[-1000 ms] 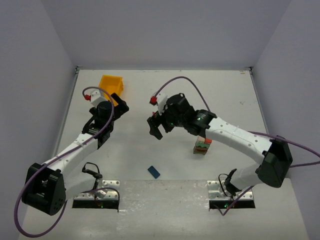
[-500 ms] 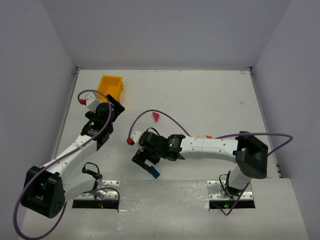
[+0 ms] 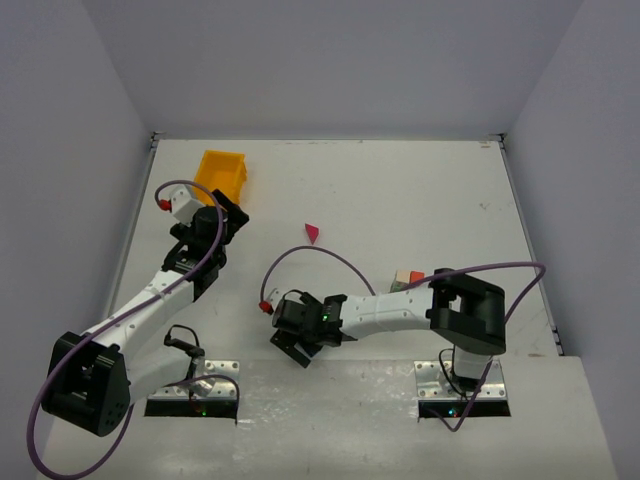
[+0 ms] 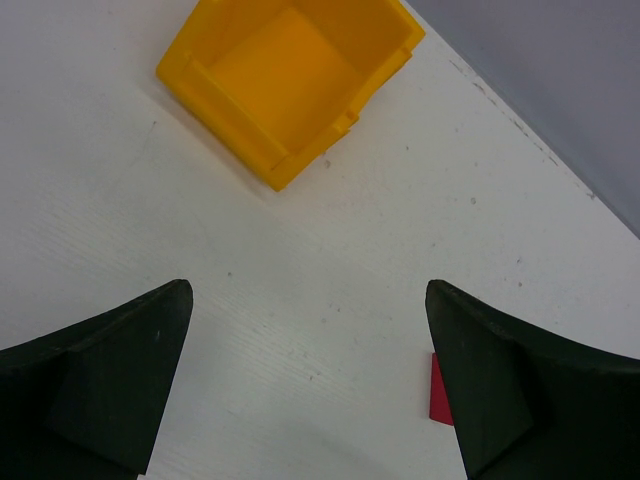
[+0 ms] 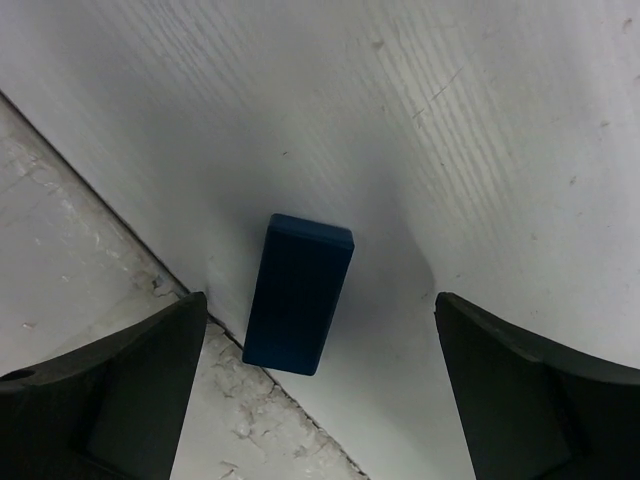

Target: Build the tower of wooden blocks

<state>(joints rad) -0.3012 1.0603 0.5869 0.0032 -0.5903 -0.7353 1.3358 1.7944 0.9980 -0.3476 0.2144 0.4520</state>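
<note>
**Right gripper (image 3: 296, 348) poised around a blue brick (image 5: 298, 292) at the table's near edge, jaws spread wide**

The brick lies flat between the open fingers, clear of both, its long side running almost along the gap and one end on the seam with the rough base plate. A clean pick probably means staying down at the table, squaring the wrist to the brick's slight slant, and closing across its narrow width without catching that seam. Beyond the gripper and off to its right, the tower (image 3: 405, 281) shows red and green behind the forearm; its height cannot be read. Farther out, the magenta prism (image 3: 313, 233) lies alone on the table (image 3: 420, 190). The left gripper (image 4: 308, 300) hangs parted and empty, the yellow bin (image 4: 245, 145) just ahead of it.
</note>
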